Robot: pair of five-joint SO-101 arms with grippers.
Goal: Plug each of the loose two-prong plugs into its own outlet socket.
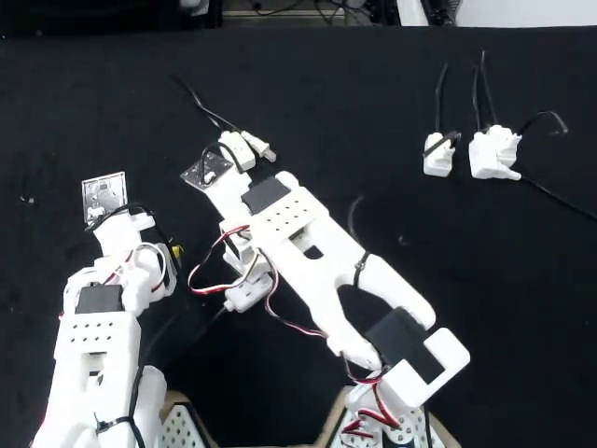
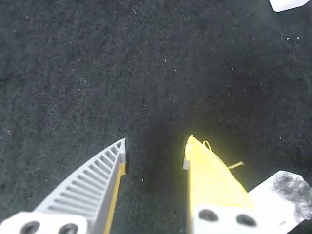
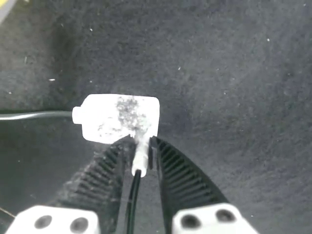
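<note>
My right gripper (image 3: pixel 141 142) is shut on a slim white plug (image 3: pixel 140 158) whose black cable trails back between the fingers. The plug's tip meets a white outlet socket (image 3: pixel 119 117) with a grey speckled face and its own cable. In the high view this gripper (image 1: pixel 224 157) sits at the socket (image 1: pixel 205 171) left of centre, beside a white plug body (image 1: pixel 252 144). My left gripper (image 2: pixel 155 146) hangs open over bare black mat, with the same speckled socket just beside its yellow finger (image 2: pixel 209 175). From above, that socket (image 1: pixel 104 194) lies left of centre.
Two more white plug pieces (image 1: pixel 438 155) (image 1: pixel 494 154) with black cables lie at the back right. A long black cable (image 1: pixel 560 198) runs off to the right edge. Red and white servo wires (image 1: pixel 233 280) loop under the right arm. Black mat (image 1: pixel 354 103) covers the table.
</note>
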